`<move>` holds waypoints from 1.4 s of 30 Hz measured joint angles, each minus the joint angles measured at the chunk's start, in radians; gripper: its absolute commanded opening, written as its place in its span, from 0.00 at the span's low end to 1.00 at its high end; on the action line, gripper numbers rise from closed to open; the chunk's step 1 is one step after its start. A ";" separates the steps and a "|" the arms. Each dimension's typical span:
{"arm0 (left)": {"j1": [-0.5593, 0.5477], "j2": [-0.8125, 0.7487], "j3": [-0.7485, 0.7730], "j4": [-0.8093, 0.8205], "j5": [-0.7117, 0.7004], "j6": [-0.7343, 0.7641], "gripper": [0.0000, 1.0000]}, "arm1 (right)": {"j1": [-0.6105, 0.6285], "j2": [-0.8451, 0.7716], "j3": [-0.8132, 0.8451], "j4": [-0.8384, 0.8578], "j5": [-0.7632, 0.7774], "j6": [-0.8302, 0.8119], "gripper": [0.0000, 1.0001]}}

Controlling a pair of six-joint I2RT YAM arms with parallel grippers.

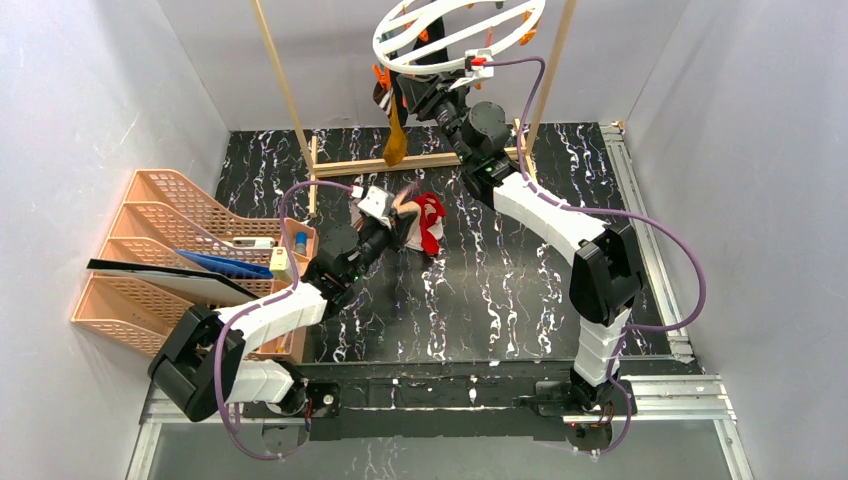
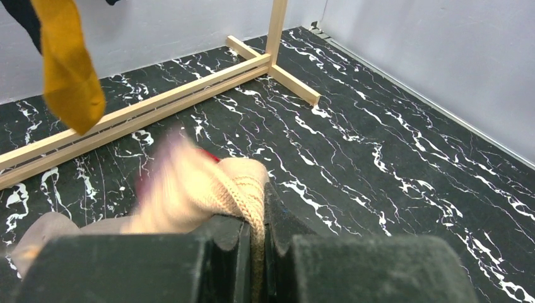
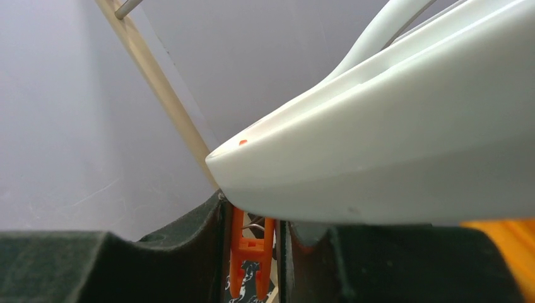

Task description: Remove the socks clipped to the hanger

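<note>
The white plastic hanger (image 3: 410,145) is hung high on the wooden rack (image 1: 400,163), with a mustard sock (image 1: 396,140) clipped beneath. An orange clothespin (image 3: 252,271) is pinched by the raised right gripper (image 3: 252,237). A ribbed beige sock (image 2: 243,189) is clamped by the lowered left gripper (image 2: 252,240) near the marbled table (image 1: 500,300).

Tilted white hanger (image 3: 391,145), mustard sock (image 2: 69,63) dangling, red sock (image 1: 431,220) lying below

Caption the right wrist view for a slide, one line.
Jaws of the right gripper pinch an orange clothespin beneath the white hanger ring, wooden rack post behind.
</note>
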 measured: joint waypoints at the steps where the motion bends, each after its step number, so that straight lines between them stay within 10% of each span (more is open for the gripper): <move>1: 0.000 0.000 0.000 -0.002 0.000 0.000 0.00 | 0.000 0.000 0.000 0.000 0.000 0.001 0.16; 3: 0.000 0.000 0.000 -0.008 -0.006 0.000 0.07 | -0.003 0.000 -0.002 0.000 0.000 0.001 0.14; 6: 0.000 0.000 0.000 -0.028 -0.035 0.006 0.93 | -0.006 0.000 -0.006 0.000 0.000 0.001 0.14; 7: 0.000 0.000 0.000 -0.036 -0.048 0.009 0.98 | -0.008 0.000 -0.008 0.000 -0.001 0.002 0.14; 22: -0.001 0.054 0.115 -0.120 -0.410 0.095 0.98 | -0.048 -0.088 -0.014 -0.139 -0.113 0.000 0.18; 34: -0.001 0.451 0.409 0.053 -0.421 0.183 0.98 | -0.178 -0.324 -0.145 -0.200 -0.198 -0.009 0.19; 38: -0.001 0.520 0.447 0.089 -0.390 0.189 0.85 | -0.219 -0.344 -0.161 -0.215 -0.213 -0.007 0.20; 42: -0.001 0.568 0.478 0.112 -0.325 0.175 0.41 | -0.251 -0.350 -0.176 -0.215 -0.228 0.006 0.22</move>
